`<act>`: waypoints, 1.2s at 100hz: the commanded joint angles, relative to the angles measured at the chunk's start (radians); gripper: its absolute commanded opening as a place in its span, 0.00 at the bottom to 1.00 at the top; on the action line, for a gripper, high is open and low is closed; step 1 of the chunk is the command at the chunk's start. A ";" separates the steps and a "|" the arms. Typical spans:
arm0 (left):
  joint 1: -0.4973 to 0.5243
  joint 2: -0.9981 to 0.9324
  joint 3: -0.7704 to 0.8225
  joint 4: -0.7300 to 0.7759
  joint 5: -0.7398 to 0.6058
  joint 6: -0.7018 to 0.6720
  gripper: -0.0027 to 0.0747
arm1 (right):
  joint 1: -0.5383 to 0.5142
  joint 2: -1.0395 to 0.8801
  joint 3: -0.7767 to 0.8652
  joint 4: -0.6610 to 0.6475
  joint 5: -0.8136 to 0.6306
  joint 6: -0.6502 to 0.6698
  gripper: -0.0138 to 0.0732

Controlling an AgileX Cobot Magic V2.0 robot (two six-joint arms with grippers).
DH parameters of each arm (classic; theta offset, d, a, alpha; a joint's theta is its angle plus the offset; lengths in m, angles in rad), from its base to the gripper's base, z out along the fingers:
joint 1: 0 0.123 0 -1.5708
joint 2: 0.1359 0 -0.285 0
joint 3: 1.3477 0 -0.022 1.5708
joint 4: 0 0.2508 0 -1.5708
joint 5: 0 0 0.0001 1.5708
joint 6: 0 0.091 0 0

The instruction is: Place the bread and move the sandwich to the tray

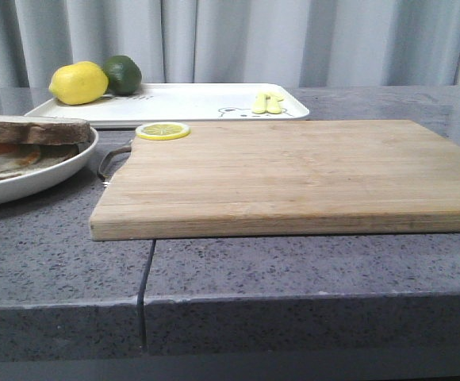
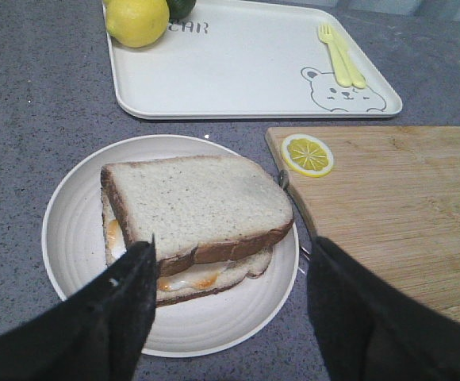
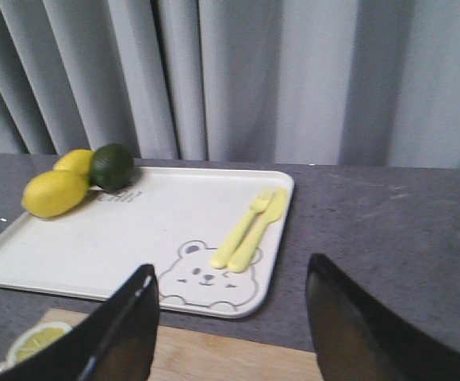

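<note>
Left gripper (image 2: 230, 274) partly open, poised over sandwich (image 2: 194, 222) on plate (image 2: 71, 230); right gripper (image 3: 230, 313) likewise unclenched, empty, facing tray (image 3: 95, 246).

Tray (image 2: 238, 71): printed letters "EAR" legible at its 11 o'clock corner beside the lemon (image 2: 137, 20), which hides the word's start; a bear drawing (image 2: 343, 91) sits at 4 o'clock.

Under my black fingers (image 2: 119, 309) sits a pale, brown-crusted bread sandwich (image 2: 197, 222) — orange yolk showing — on a round white plate (image 2: 71, 238). The white rectangular tray (image 2: 238, 71) carries a line-drawn bear, yellow lemon (image 2: 137, 20), dark green lime (image 1: 123, 74) — pale yellow cutlery (image 2: 339, 55).
</note>
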 commanded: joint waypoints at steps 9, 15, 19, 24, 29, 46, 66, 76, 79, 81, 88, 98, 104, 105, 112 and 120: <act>0.002 0.005 -0.035 -0.026 -0.060 0.001 0.53 | -0.096 -0.158 0.058 -0.197 0.013 0.064 0.65; 0.002 0.005 -0.035 -0.026 -0.060 0.001 0.53 | -0.120 -0.207 0.099 -0.267 0.015 0.122 0.65; 0.002 0.005 -0.035 -0.026 -0.060 0.001 0.53 | -0.137 -0.239 0.127 -0.320 0.017 0.173 0.65; 0.002 0.005 -0.035 -0.026 -0.060 0.001 0.53 | -0.157 -0.281 0.160 -0.383 0.019 0.238 0.65; 0.002 0.005 -0.035 -0.026 -0.060 0.001 0.53 | -0.174 -0.319 0.192 -0.446 0.021 0.307 0.65; 0.002 0.005 -0.035 -0.026 -0.060 0.001 0.53 | -0.211 -0.444 0.286 -0.673 0.044 0.562 0.65; 0.002 0.005 -0.035 -0.026 -0.060 0.001 0.53 | -0.213 -0.558 0.360 -0.806 0.086 0.668 0.65; 0.002 0.005 -0.035 -0.026 -0.060 0.001 0.53 | -0.213 -0.607 0.388 -0.809 0.096 0.668 0.65; 0.002 0.005 -0.035 -0.026 -0.060 0.001 0.53 | -0.213 -0.615 0.393 -0.809 0.096 0.667 0.65; 0.002 0.005 -0.035 -0.026 -0.060 0.001 0.53 | -0.213 -0.619 0.396 -0.809 0.096 0.667 0.65; 0.002 0.005 -0.035 -0.026 -0.060 0.001 0.53 | -0.213 -0.624 0.401 -0.809 0.094 0.667 0.65; 0.002 0.005 -0.035 -0.026 -0.060 0.001 0.53 | -0.213 -0.624 0.402 -0.809 0.094 0.667 0.65; 0.002 0.005 -0.035 -0.026 -0.060 0.001 0.53 | -0.213 -0.624 0.402 -0.809 0.094 0.667 0.65; 0.002 0.005 -0.035 -0.026 -0.060 0.001 0.53 | -0.213 -0.624 0.402 -0.809 0.094 0.667 0.65; 0.002 0.005 -0.035 -0.026 -0.060 0.001 0.53 | -0.213 -0.624 0.402 -0.809 0.094 0.667 0.65; 0.002 0.005 -0.035 -0.026 -0.060 0.001 0.53 | -0.213 -0.624 0.402 -0.809 0.094 0.667 0.65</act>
